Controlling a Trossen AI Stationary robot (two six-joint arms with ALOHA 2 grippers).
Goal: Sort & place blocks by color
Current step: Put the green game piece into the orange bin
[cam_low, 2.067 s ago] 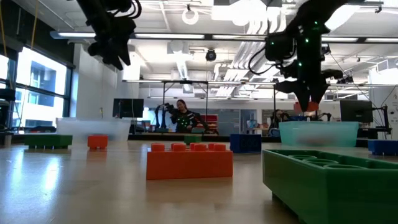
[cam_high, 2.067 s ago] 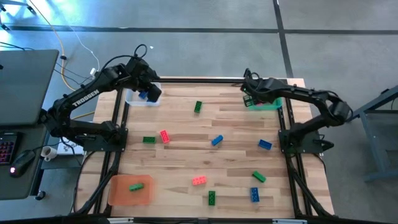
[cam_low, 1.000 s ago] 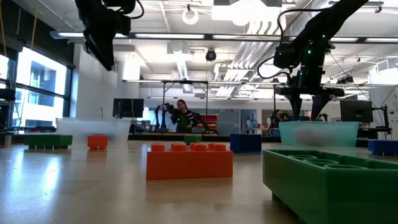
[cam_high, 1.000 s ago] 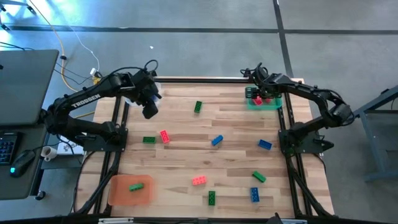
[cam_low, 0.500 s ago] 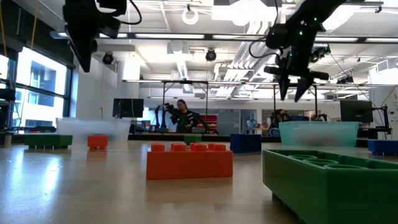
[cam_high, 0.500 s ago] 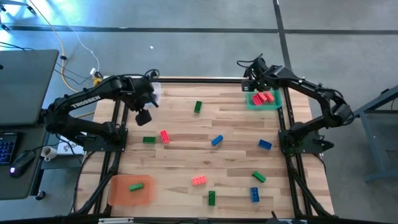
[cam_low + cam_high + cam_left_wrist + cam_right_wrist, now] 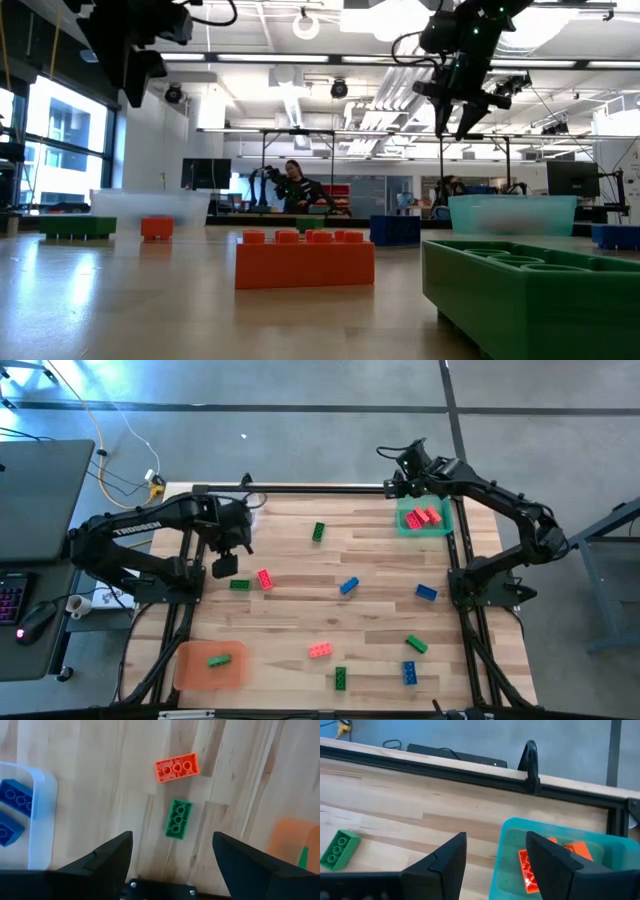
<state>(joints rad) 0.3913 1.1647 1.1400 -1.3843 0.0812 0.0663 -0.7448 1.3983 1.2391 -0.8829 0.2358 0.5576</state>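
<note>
Between picks: my left gripper (image 7: 172, 851), fingers apart and empty, hangs over green block (image 7: 178, 818) beside red block (image 7: 176, 767); next, prob. descend. Right gripper (image 7: 496, 851) apart, empty, by green tray (image 7: 610, 845).

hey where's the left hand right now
In the high view the left hand hangs open on the table's left side, just above the green block and red-orange block; its wrist view shows both below.

clear tray (image 7: 35, 827): cut off by edge | orange tray (image 7: 295, 840): blurred, cut off
</note>
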